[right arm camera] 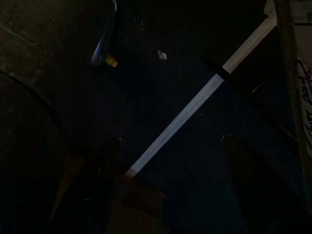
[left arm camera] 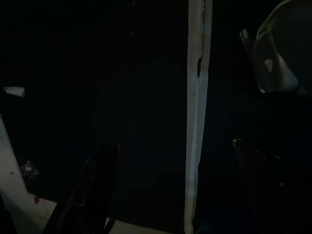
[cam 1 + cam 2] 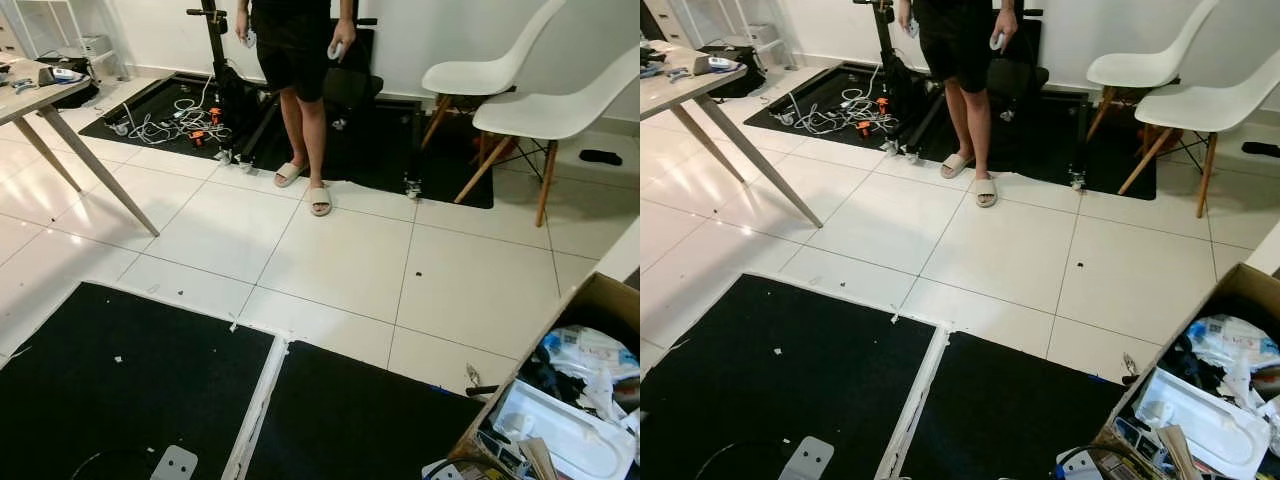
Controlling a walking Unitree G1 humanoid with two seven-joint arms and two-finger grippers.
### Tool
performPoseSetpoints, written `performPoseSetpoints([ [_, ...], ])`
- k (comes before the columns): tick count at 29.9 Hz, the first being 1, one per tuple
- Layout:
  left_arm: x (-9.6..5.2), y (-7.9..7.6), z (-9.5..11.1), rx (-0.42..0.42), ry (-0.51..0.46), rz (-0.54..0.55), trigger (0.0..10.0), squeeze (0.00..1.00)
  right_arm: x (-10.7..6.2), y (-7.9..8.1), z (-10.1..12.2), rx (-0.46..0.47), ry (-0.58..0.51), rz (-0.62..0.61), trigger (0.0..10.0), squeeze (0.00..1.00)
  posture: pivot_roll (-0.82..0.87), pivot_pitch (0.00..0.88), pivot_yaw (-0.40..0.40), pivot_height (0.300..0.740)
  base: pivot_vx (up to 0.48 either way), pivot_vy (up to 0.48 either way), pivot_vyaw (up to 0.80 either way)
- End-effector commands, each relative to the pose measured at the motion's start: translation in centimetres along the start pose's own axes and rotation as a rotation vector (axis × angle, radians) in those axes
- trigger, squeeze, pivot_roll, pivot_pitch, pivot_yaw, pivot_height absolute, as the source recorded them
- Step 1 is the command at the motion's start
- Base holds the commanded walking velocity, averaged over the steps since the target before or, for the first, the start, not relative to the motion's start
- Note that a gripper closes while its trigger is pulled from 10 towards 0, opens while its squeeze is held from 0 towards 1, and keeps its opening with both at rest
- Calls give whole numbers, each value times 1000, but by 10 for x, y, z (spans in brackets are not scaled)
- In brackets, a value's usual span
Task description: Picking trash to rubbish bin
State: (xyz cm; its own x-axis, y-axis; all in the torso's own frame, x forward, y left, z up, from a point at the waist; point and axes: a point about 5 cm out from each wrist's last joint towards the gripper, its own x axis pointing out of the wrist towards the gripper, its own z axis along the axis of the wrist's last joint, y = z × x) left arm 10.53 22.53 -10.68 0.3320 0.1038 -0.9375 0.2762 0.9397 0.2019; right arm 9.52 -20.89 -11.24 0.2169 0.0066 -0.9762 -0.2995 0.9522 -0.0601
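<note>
Cardboard box (image 3: 585, 312) of rubbish sits at the robot's lower right in the left eye view, open top up so trash can drop in; it holds a white tray (image 3: 553, 436) and wrappers. Small scraps (image 3: 118, 358) dot the black mat (image 3: 120, 380); too small to tell any long axis. Person (image 3: 300, 60) stands well apart on the white tiles, near two white chairs (image 3: 540, 105) and a table (image 3: 45, 100).

Right eye view: same layout, box edge (image 3: 1240, 290) by the mat's right end.

Left wrist view: left gripper (image 2: 175, 161) hangs over the mat, fingers spread, nothing between them; pale seam strip (image 2: 197, 97) runs under it.

Right wrist view: right gripper (image 1: 170, 170) also spread and empty over dark mat, seam (image 1: 195, 105) crossing diagonally.
</note>
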Motion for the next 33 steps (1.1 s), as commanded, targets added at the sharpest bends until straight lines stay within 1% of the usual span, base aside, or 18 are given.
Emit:
performPoseSetpoints([
  [1,0,1,1,1,-10,-4,10000,0,1,3,1,7,-5,4,10000,0,93,22,16,740,0,0,0],
  [3,0,-1,2,13,-6,-18,10000,0,0,2,1,6,-6,1,10000,0,93,22,16,740,0,0,0],
  [5,0,-2,2,4,-8,-26,10000,0,0,2,1,6,-5,0,10000,0,93,22,16,740,0,-129,0],
  [9,0,-1,2,3,-10,-22,10000,0,0,2,1,6,-5,0,10000,0,93,22,16,740,0,-472,0],
  [11,0,3,3,-15,-12,14,10000,0,0,1,0,3,-3,-1,10000,0,94,23,13,740,0,0,0],
  [14,0,3,3,-2,-6,17,10000,0,0,2,0,0,-2,0,10000,0,94,23,13,740,0,0,0],
  [22,0,3,3,0,-10,17,10000,0,0,2,1,-2,-4,2,10000,0,94,23,13,740,0,0,0],
  [27,0,2,4,4,-13,-6,10000,0,0,2,0,-5,-3,4,10000,0,97,17,12,740,0,0,0],
  [33,0,2,5,5,-17,-8,10000,0,0,3,1,-7,-3,5,10000,0,96,17,16,740,308,0,0],
])
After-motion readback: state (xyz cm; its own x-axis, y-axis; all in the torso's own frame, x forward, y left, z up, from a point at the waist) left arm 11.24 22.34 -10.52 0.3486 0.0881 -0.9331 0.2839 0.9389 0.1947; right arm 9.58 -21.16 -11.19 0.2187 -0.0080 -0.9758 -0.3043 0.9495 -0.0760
